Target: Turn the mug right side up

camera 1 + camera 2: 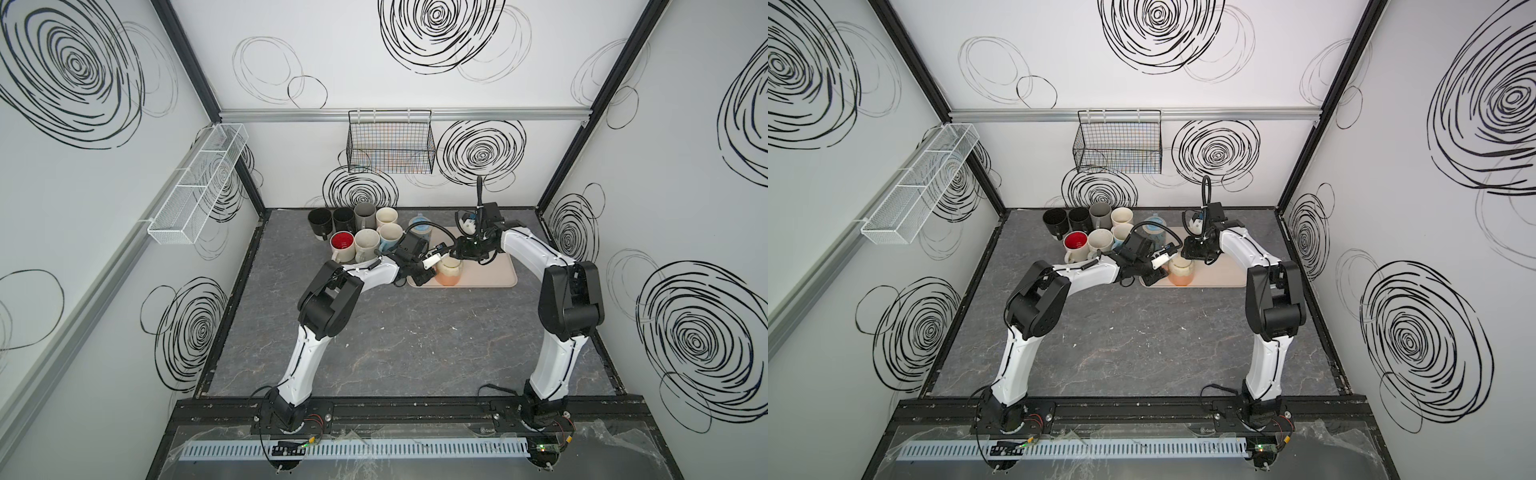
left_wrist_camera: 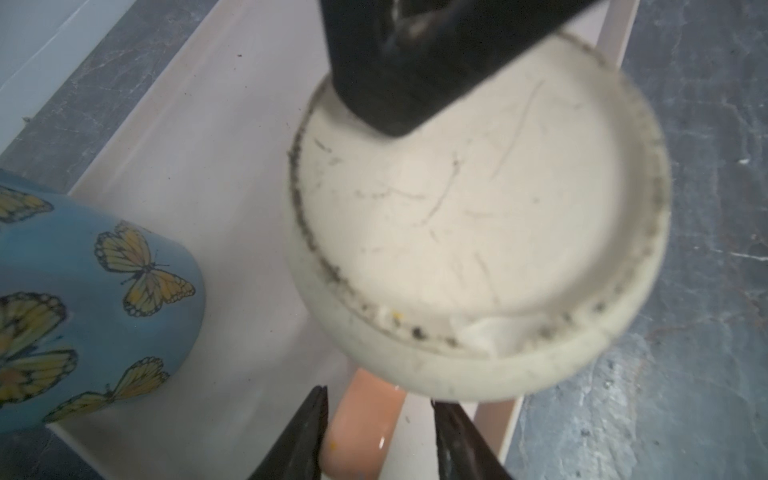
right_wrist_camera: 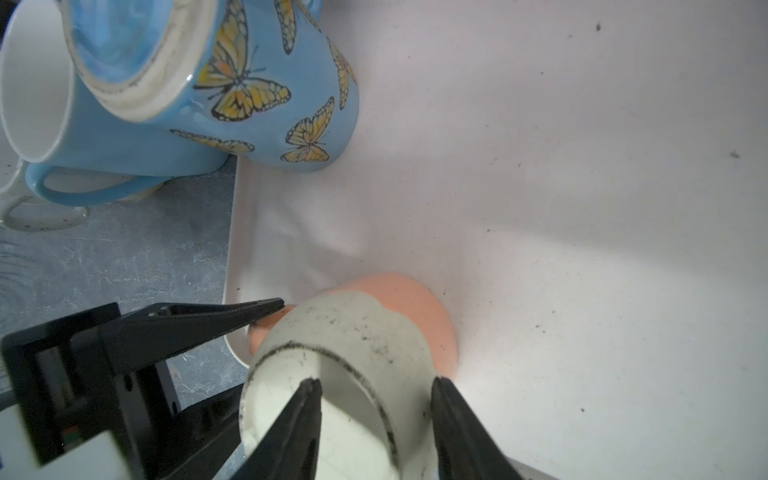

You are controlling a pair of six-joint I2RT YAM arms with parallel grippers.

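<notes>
cream-and-peach mug upside down on tray, base up, axis vertical; left gripper beside it, jaws straddling handle, clench unclear; right gripper parted over base, holding nothing

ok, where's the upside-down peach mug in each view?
Top view: peach mug centre, on the tray's left end.
Top view: same place.
Left wrist: its cream base fills about a third of the frame.
Right wrist: close up, under the right gripper.
Shared landmark: blue butterfly mug beside it.
</notes>
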